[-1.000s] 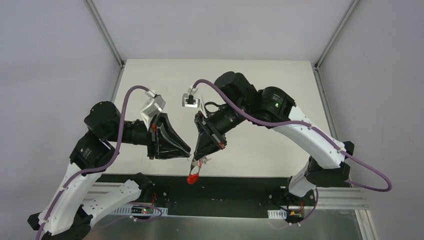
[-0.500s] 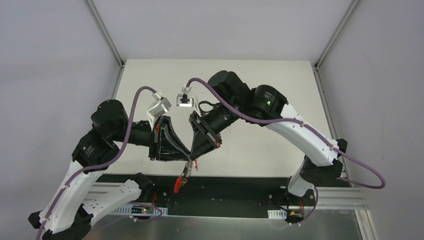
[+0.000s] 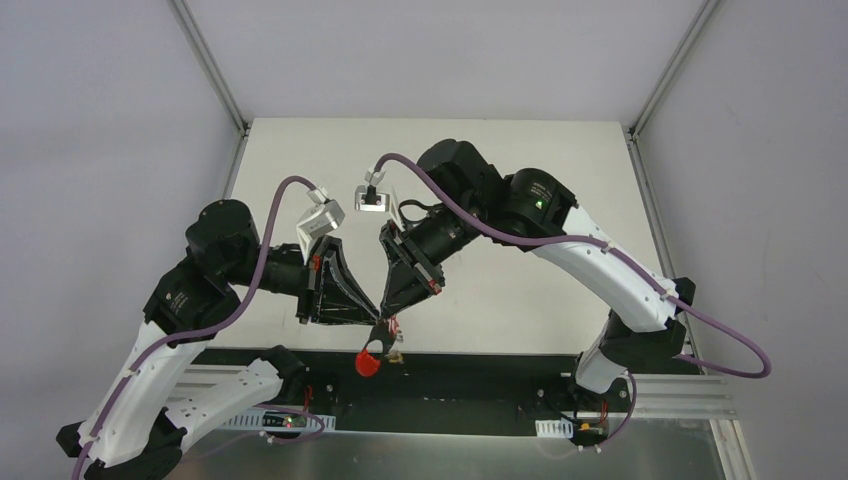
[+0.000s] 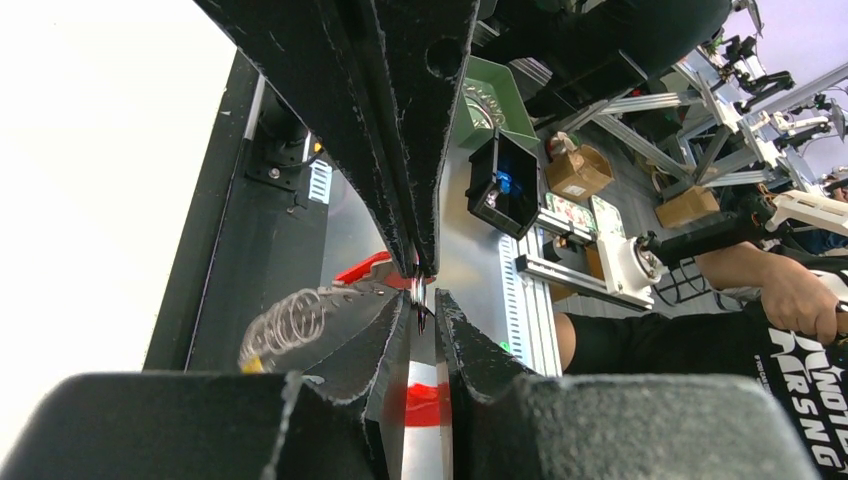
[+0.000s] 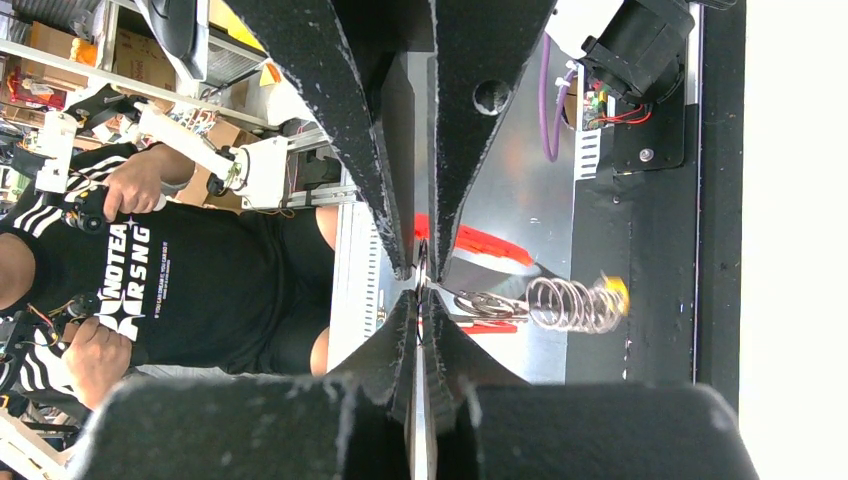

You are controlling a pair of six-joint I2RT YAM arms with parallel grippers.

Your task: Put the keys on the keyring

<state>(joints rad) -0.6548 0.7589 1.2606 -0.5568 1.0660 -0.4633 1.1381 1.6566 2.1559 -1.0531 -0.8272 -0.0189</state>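
right gripper (image 3: 391, 318) and left gripper (image 3: 373, 313) meet tip to tip over the table's (image 3: 520, 290) near edge; right jaws are clamped on a thin silvery key (image 5: 416, 335), left jaws are narrow, grip unclear; the keyring (image 5: 485, 302), coil spring (image 5: 570, 305) and red loop (image 3: 368, 361) dangle beside

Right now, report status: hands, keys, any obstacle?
Right hand shut on thin silvery metal key, edge-on. Left hand tip to tip with it, nearly closed; hold unclear. Silvery wire ring, coil spring, red curved loop hang beside. Nothing blocking.
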